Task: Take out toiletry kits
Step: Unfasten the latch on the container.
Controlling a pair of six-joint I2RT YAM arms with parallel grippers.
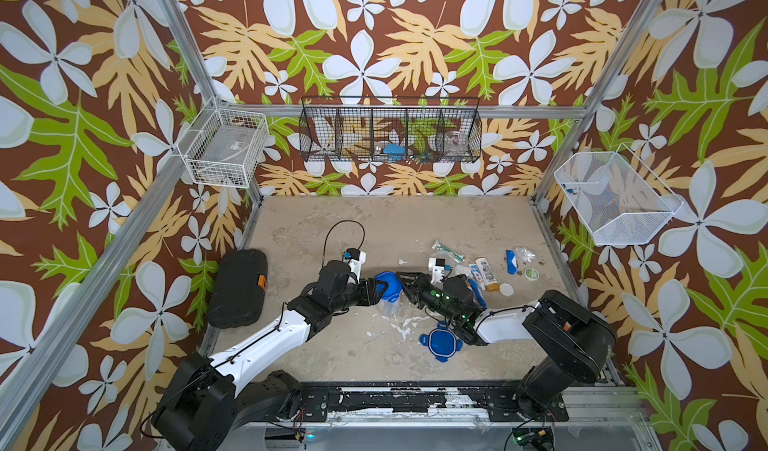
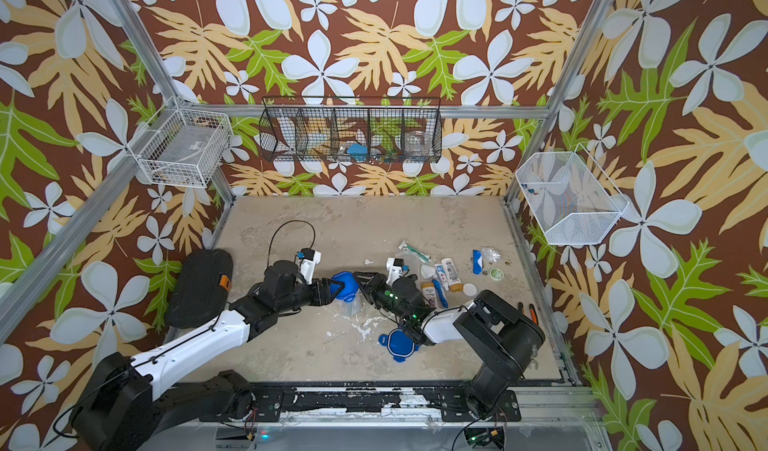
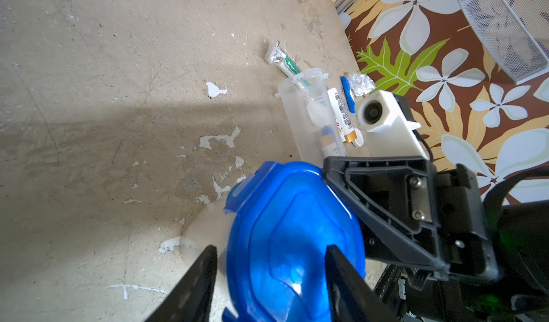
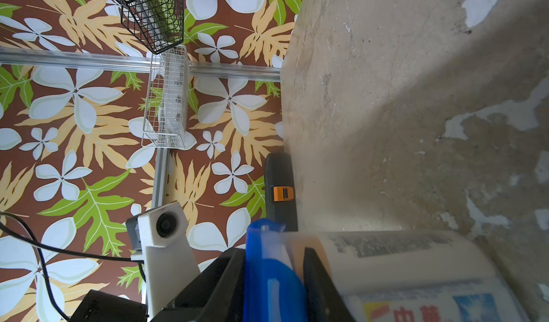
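A clear jar (image 1: 390, 306) with a blue lid (image 1: 388, 282) is tilted near the table's middle. My left gripper (image 1: 380, 290) (image 3: 271, 247) is part open at this lidded jar, one finger on each side of its top. My right gripper (image 1: 401, 277) (image 4: 274, 250) is shut on the lid's (image 4: 267, 288) rim. Through the jar wall, the right wrist view shows a printed white tube (image 4: 401, 255) of a toiletry kit inside. Another kit lies spread at the right: wrapped toothbrush (image 1: 449, 248), white tubes (image 1: 484, 271), green tin (image 1: 531, 273), crumpled wrapper (image 1: 524, 253).
An open clear jar (image 3: 309, 109) lies on its side by the spread items. A loose blue lid (image 1: 440, 341) lies under the right forearm. A black case (image 1: 237, 289) sits at the table's left edge. Wire baskets hang on the back wall (image 1: 390, 131) and both side walls (image 1: 222, 147) (image 1: 615, 199).
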